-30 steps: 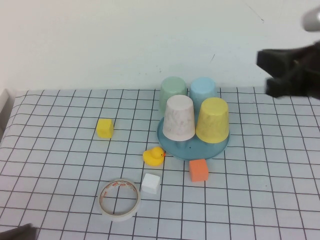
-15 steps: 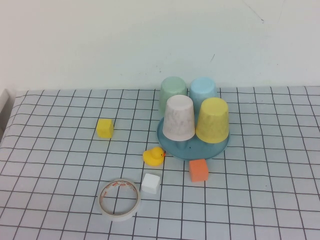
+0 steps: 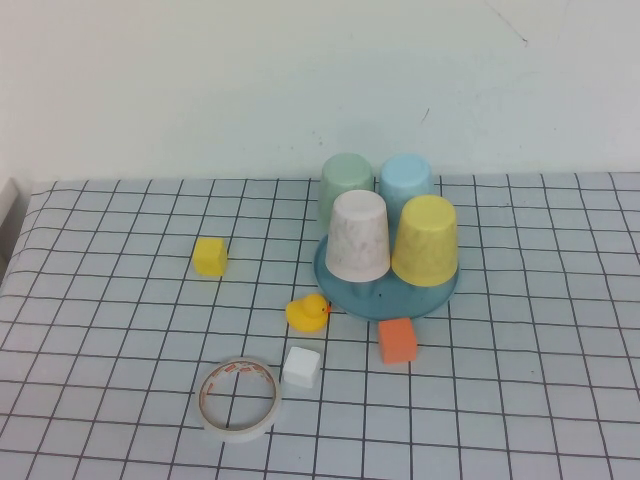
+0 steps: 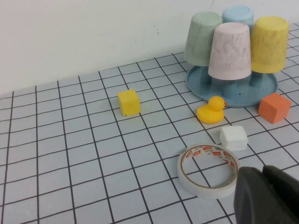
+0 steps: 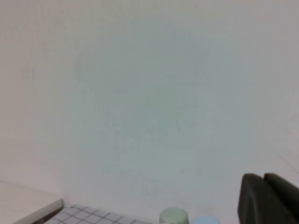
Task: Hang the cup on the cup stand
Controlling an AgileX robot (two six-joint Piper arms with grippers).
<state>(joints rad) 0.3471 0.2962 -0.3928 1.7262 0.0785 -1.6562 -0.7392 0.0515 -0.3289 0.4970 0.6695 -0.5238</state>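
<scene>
The yellow cup sits upside down on the front right of the round blue cup stand, next to the speckled pinkish-white cup. It also shows in the left wrist view, on the stand. No white cap shows, and only the lower parts of the pegs do; the cups cover the rest. Neither gripper is in the high view. My left gripper is shut and empty, well above the table. My right gripper is shut and empty, raised and facing the wall, well above the cups.
A green cup and a light blue cup stand upside down at the stand's back. On the grid cloth lie a yellow cube, a rubber duck, an orange cube, a white cube and a tape roll.
My right arm, at the high view's upper right a second ago, has pulled out of that view. A dark part at its bottom left is gone too. The objects have not moved.
</scene>
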